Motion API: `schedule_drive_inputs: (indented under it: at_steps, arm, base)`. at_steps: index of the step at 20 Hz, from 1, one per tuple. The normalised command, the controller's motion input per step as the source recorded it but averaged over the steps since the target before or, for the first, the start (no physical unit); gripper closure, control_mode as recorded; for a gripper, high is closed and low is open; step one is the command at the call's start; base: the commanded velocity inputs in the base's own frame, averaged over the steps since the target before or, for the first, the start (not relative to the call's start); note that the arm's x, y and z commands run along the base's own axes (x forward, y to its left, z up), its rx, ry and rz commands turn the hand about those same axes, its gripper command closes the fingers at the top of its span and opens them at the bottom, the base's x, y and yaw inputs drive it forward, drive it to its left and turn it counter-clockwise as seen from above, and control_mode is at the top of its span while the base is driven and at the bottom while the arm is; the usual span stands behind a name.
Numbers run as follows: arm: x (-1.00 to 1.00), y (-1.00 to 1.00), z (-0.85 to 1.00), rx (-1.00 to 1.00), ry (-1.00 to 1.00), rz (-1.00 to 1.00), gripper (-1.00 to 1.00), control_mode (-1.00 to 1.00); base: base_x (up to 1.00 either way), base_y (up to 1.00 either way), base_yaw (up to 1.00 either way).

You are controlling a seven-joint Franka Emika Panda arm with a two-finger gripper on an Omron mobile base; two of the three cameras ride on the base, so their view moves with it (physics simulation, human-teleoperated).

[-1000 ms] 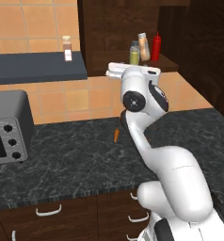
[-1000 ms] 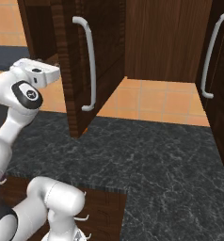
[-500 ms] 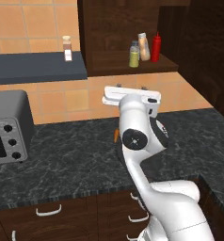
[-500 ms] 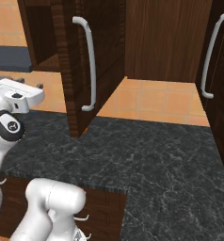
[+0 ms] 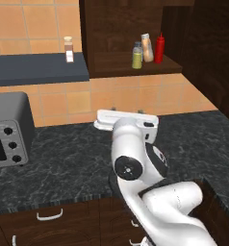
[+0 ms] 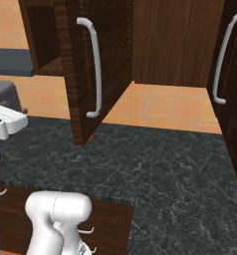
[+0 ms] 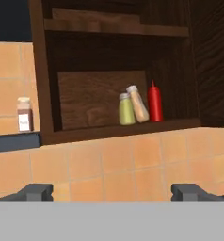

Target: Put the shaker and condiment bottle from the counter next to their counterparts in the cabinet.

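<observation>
The yellow-green shaker [image 7: 126, 110] stands on the inner shelf of the dark wooden cabinet [image 7: 114, 132]. The tan bottle [image 7: 138, 104] leans right beside it. The red condiment bottle [image 7: 155, 101] stands upright to the right of the tan bottle. The left base view has the same trio: shaker [image 5: 136, 59], tan bottle [image 5: 146, 48], red bottle [image 5: 159, 49]. The pale blue-grey shaker is hidden. My gripper [image 7: 112, 190] is open and empty, well below and in front of the shelf, facing the tiled wall. It hovers over the black counter [image 5: 68, 163].
A clear white-labelled jar [image 5: 68, 49] stands on the dark-blue wall shelf [image 5: 37, 67]. A grey toaster oven [image 5: 6, 129] sits at the counter's left. An open cabinet door with a curved handle [image 6: 93, 74] hangs over the counter [image 6: 155, 164].
The arm has lowered and the hand has come down from shelf height to just above the counter. The gripper stays empty; the three items on the shelf have not moved.
</observation>
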Motion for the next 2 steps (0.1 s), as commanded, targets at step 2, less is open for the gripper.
schedule_drive_inputs:
  at_steps: [2]
  arm:
    - [0.0,0.0,0.0,0.0,0.0,0.0,-1.0,-1.0]
  base:
    - [0.0,0.0,0.0]
